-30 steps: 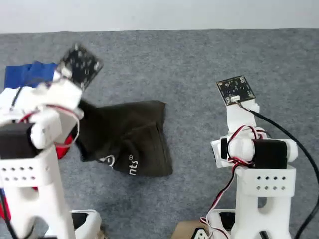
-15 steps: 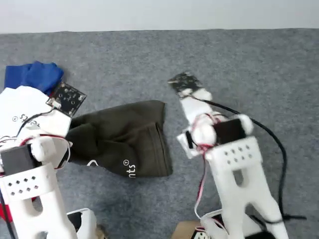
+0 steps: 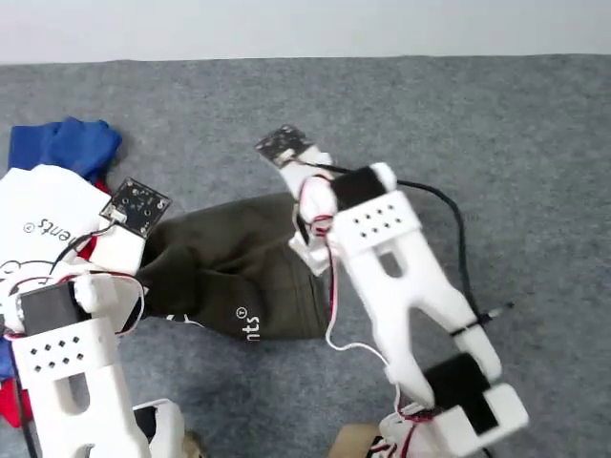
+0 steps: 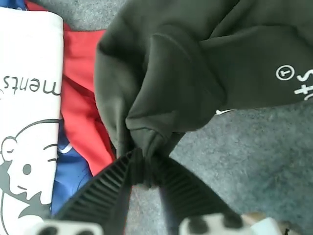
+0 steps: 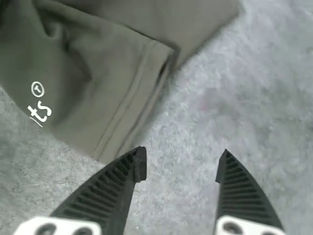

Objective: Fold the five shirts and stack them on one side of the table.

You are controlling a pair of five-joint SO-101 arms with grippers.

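A dark olive shirt point(image 3: 234, 267) lies crumpled in the middle of the grey table, white print near its front hem. My left gripper point(image 4: 145, 169) is shut on a bunched fold at the dark olive shirt's point(image 4: 195, 68) left end, beside the pile of shirts. That pile at the table's left holds a white printed shirt point(image 3: 43, 224), a red one point(image 4: 85, 112) and a blue one point(image 3: 67, 143). My right gripper point(image 5: 181, 164) is open, hovering over bare table just off the shirt's point(image 5: 98, 63) right hem. In the high view the right arm point(image 3: 382, 239) leans across that side.
The grey felt table point(image 3: 496, 143) has free room to the right and at the back. A pale wall point(image 3: 305, 29) borders the far edge. The arm bases stand at the front edge.
The right arm has swung left from the table's right side to the dark shirt's right edge. The left arm came down and back, closing on the shirt's left end beside the pile.
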